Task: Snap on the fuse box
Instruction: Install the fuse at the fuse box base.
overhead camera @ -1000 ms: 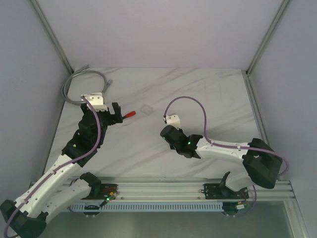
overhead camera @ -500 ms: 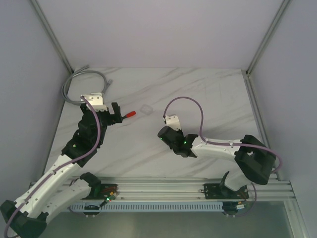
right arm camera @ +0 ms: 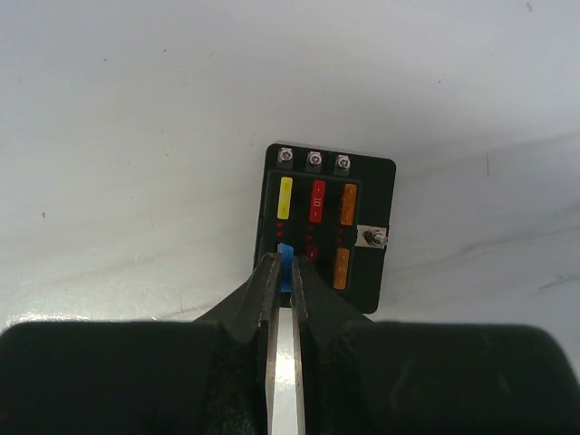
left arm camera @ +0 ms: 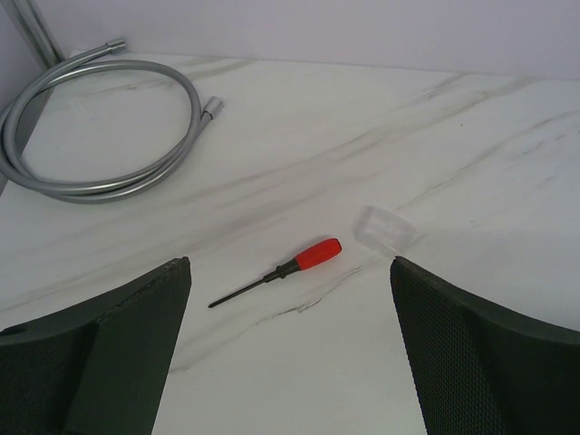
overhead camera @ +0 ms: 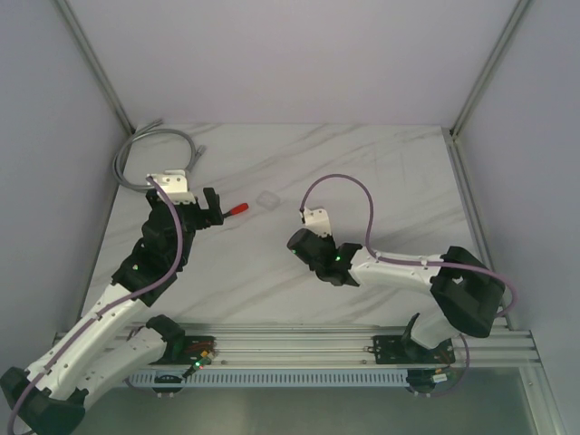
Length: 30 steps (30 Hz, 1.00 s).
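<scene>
In the right wrist view the black fuse box (right arm camera: 326, 227) lies flat on the white table, with yellow, red and orange fuses in its slots. My right gripper (right arm camera: 284, 265) is shut on a small blue fuse (right arm camera: 286, 256) that stands at the box's near-left slot. From above, the right gripper (overhead camera: 302, 241) covers the box. My left gripper (left arm camera: 290, 294) hovers wide open over bare table at the left (overhead camera: 207, 209), holding nothing. The clear cover (left arm camera: 383, 228) lies just beyond its right finger (left arm camera: 480, 353).
A red-handled screwdriver (left arm camera: 304, 261) lies ahead of the left gripper, also seen from above (overhead camera: 237, 208), with the clear cover (overhead camera: 267, 198) to its right. A coiled grey metal hose (left arm camera: 91, 136) sits in the back left corner. Frame posts stand at the table's back corners.
The right arm has crept a little to the left with its gripper still shut. The left arm has not moved.
</scene>
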Motion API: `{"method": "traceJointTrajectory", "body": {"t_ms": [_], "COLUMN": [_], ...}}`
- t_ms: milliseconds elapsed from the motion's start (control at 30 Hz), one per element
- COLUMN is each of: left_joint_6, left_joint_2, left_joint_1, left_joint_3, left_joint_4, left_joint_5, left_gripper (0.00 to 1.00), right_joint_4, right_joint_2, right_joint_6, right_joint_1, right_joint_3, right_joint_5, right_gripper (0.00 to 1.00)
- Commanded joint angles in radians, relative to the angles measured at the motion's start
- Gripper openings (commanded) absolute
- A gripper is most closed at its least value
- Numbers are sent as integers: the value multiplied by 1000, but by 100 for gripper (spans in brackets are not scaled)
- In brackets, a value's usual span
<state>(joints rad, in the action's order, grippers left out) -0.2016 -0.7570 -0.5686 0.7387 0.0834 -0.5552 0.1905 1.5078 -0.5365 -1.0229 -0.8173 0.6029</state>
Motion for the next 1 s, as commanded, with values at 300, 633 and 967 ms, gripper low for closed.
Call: {"method": "traceJointTrajectory", "body": {"t_ms": [300,633,967], "left_joint_6": [-5,-5,-19], "left_joint_2": [14,19,20], "left_joint_1": [8,8,10], "left_joint_3": [-9,-10,-13], "left_joint_4": [6,7,6], "left_joint_5": [0,0,1], "left_gripper": [100,100,100], "right_joint_4": [29,43,44], "right_joint_2": [63,40,14], "right_joint_6": [-69,-81,-118], "right_joint_1": [-7,-6,-7], "right_joint_3": [-41,-53,-59], "right_joint_5": [56,71,60], "right_gripper": [0,0,0]}}
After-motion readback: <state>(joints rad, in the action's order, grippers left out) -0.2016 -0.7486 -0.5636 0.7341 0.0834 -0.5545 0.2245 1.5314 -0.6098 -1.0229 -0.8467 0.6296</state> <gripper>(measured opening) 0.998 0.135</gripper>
